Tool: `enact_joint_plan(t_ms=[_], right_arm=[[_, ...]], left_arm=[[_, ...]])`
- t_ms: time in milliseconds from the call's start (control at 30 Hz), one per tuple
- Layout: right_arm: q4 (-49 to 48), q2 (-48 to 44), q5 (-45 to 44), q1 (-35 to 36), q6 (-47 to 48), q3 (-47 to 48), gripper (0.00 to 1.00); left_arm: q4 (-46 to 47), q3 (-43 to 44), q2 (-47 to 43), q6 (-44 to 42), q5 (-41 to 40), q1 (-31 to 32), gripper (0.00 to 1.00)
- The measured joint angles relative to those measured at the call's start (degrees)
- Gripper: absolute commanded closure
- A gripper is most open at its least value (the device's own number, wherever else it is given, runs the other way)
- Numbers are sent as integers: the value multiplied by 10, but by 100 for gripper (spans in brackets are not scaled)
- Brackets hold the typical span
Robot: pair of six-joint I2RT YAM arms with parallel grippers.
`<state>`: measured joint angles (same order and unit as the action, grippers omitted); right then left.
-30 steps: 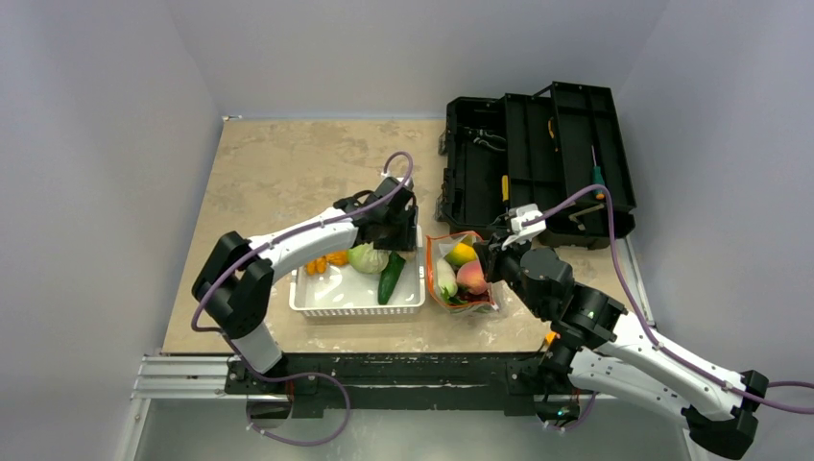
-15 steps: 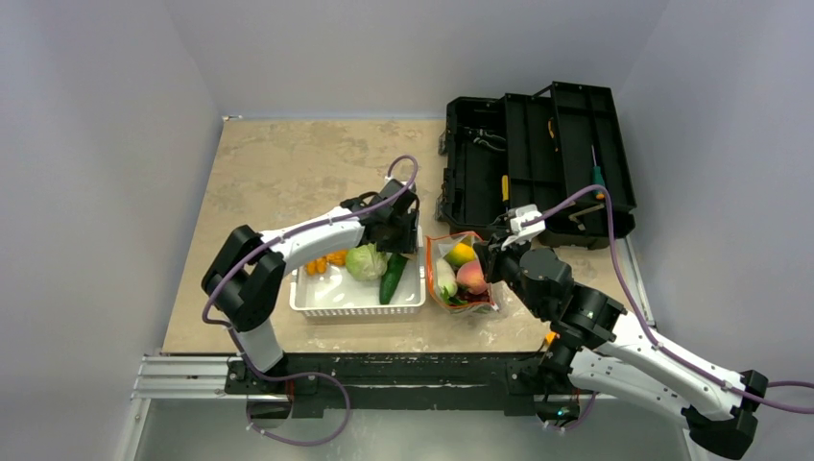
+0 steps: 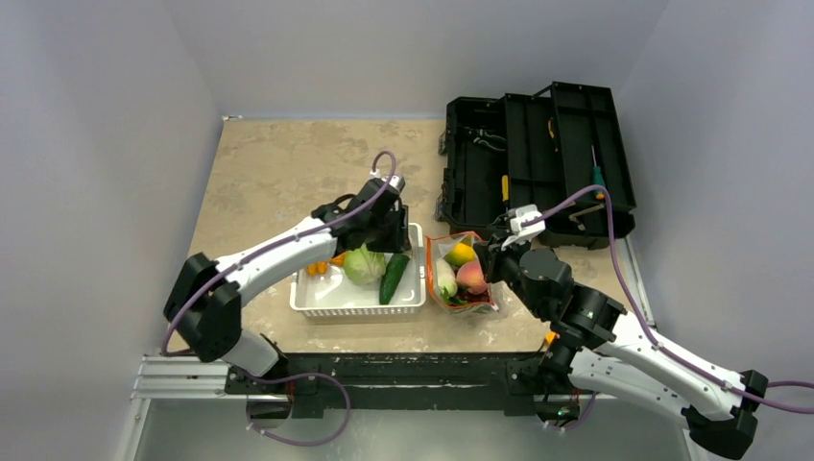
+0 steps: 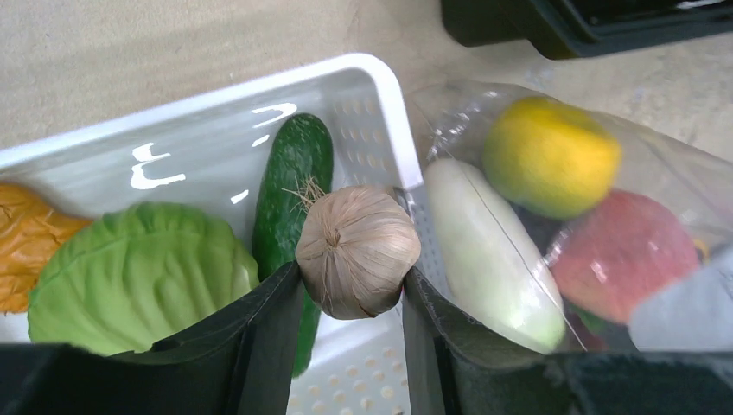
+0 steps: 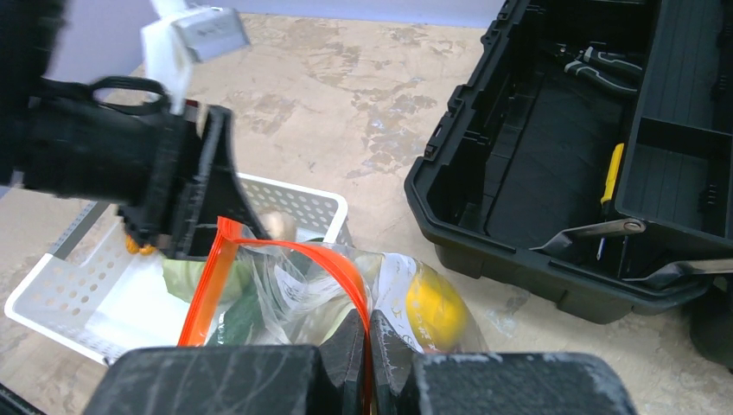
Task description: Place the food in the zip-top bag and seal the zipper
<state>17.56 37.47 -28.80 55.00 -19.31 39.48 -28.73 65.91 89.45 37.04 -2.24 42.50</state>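
Note:
My left gripper is shut on a beige, garlic-like bulb and holds it over the right wall of the white basket, next to the bag. Green cabbage, a cucumber and orange pieces lie in the basket. The clear zip-top bag stands right of the basket, holding a yellow mango, a pink peach and a white radish. My right gripper is shut on the bag's orange-red zipper strip, keeping the mouth open.
An open black toolbox with hand tools stands at the back right, just behind the bag. The tan tabletop stretches behind and left of the basket. Grey walls close in on both sides.
The left arm's elbow has swung left and toward the near edge, and its wrist has shifted slightly left over the basket. The right arm and the bag have stayed still.

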Motion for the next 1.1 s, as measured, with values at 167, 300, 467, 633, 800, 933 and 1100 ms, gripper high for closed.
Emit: enact_joint_plan(t_ms=[167,300,467,633,800,933,1100], right_arm=[[0,0,0,0,0,0,100],[0,0,0,0,0,0,100],[0,0,0,0,0,0,100],[0,0,0,0,0,0,100],[0,0,0,0,0,0,100],[0,0,0,0,0,0,100],[0,-2,0,0,0,0,100]], left_arm=[[9,-38,-86,16,38,0,84],[19,-79,-155,33,69,0,83],[50,-131,-275,50,130,0,80],[102,-132,-346,60,188,19,74],[107,-94,-322,56,194,97,73],[106,-60,-278,53,180,137,71],[99,-39,-237,53,158,142,67]])
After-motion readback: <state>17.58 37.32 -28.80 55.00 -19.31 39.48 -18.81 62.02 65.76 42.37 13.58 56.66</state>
